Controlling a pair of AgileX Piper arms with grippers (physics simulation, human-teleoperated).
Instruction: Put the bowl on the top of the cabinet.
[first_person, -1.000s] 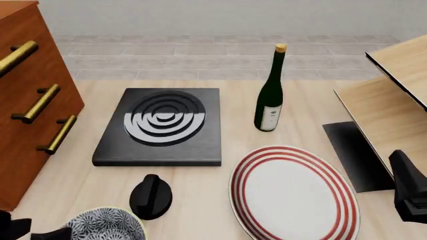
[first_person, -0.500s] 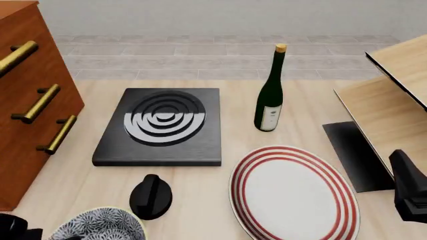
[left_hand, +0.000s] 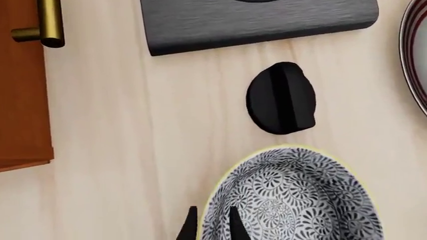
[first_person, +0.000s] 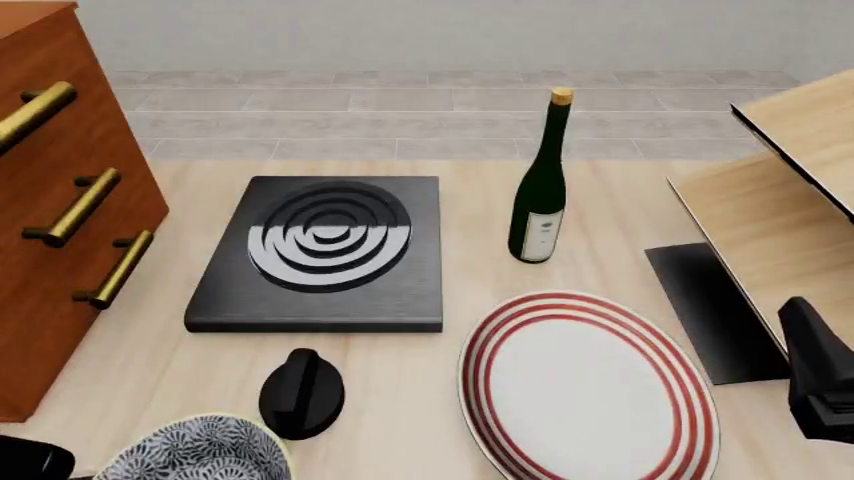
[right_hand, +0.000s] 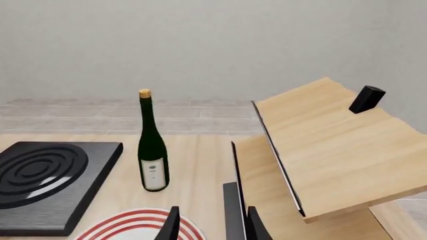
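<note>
The bowl (first_person: 194, 452), white with a black swirl pattern, is at the near left edge of the table and also shows in the left wrist view (left_hand: 293, 200). My left gripper (left_hand: 212, 227) straddles its rim, one finger inside and one outside, closed on it. Only a dark part of the left arm (first_person: 34, 462) shows in the front view. The reddish-brown cabinet (first_person: 54, 200) with brass handles stands at the far left, and its side shows in the left wrist view (left_hand: 20, 85). My right gripper (right_hand: 213, 227) is open and empty at the near right (first_person: 817, 390).
A black hotplate (first_person: 320, 250) lies mid-table with a black knob-like object (first_person: 302, 392) in front of it, just beyond the bowl. A red-ringed plate (first_person: 587, 385), a dark wine bottle (first_person: 541, 190), a pale wood shelf (first_person: 787, 200) and a black slab (first_person: 707, 310) are to the right.
The bowl has not moved, but more of its left side shows. The left arm has drawn back toward the lower left corner. The right arm has not moved.
</note>
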